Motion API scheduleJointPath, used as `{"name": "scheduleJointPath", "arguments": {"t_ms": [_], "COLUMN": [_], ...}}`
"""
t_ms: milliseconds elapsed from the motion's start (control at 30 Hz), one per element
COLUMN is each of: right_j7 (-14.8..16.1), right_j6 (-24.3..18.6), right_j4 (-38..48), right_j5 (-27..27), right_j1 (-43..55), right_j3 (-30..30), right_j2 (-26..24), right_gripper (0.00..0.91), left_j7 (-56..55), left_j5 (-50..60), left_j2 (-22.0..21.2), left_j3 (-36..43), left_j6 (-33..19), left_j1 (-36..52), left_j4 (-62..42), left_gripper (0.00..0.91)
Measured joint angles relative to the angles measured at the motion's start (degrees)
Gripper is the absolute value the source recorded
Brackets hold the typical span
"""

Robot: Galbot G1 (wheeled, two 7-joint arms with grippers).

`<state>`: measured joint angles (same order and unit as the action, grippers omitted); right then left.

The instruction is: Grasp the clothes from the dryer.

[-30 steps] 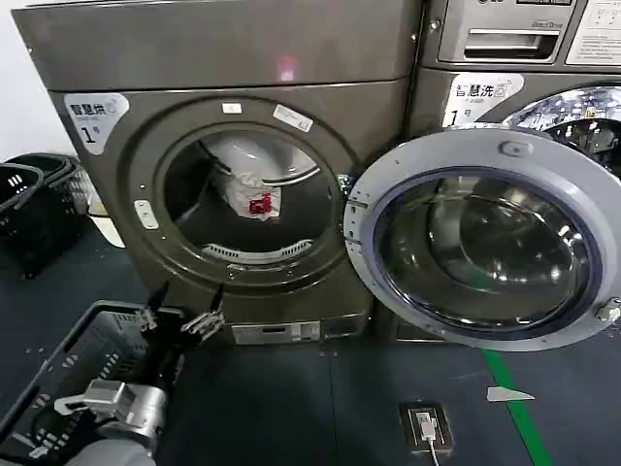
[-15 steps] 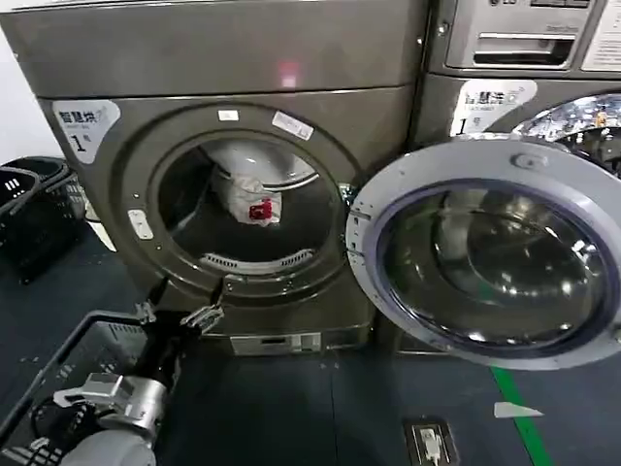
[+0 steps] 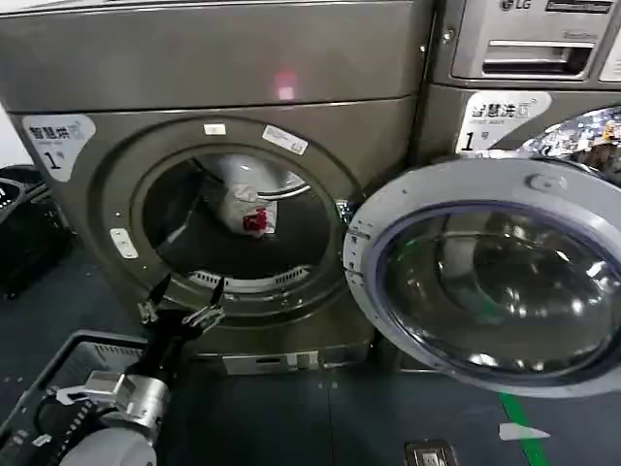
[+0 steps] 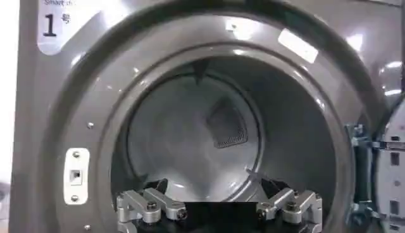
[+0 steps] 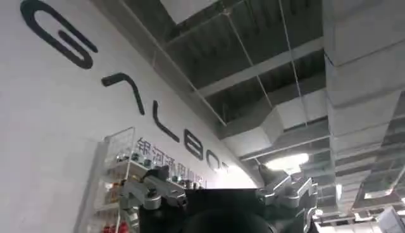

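The dryer is a dark grey-brown machine with its round porthole open. The clothes, a small whitish bundle with a red patch, lie deep in the drum. My left gripper is open and empty. It hovers just outside the porthole's lower rim, below and left of the clothes. In the left wrist view the left gripper faces the drum of the dryer, fingers spread wide. My right gripper is open, holds nothing and points up at a ceiling.
The dryer's round glass door stands swung open to the right. A second machine with a silver drawer panel stands behind it. A dark basket sits on the floor at the lower left, another black basket at far left.
The dryer has grown larger in the head view, as if the robot came closer. The left gripper has stayed just below the porthole's lower rim, still open.
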<state>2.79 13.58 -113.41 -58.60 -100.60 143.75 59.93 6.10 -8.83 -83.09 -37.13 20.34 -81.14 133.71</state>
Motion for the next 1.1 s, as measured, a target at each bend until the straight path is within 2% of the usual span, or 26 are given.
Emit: {"name": "scheduleJointPath", "arguments": {"t_ms": [1100], "right_j7": [-0.77], "right_j6": [0.33], "right_j4": [-1.21], "right_j5": [-1.65], "right_j1": [-0.49], "right_j3": [1.76], "right_j2": [-0.17], "right_gripper": [0.907], "left_j7": [-0.34], "left_j5": [-0.61], "left_j2": [0.96], "left_j3": [-1.38], "left_j6": [0.48], "left_j1": [2.04], "left_j4": [-2.36], "left_gripper": [0.907]}}
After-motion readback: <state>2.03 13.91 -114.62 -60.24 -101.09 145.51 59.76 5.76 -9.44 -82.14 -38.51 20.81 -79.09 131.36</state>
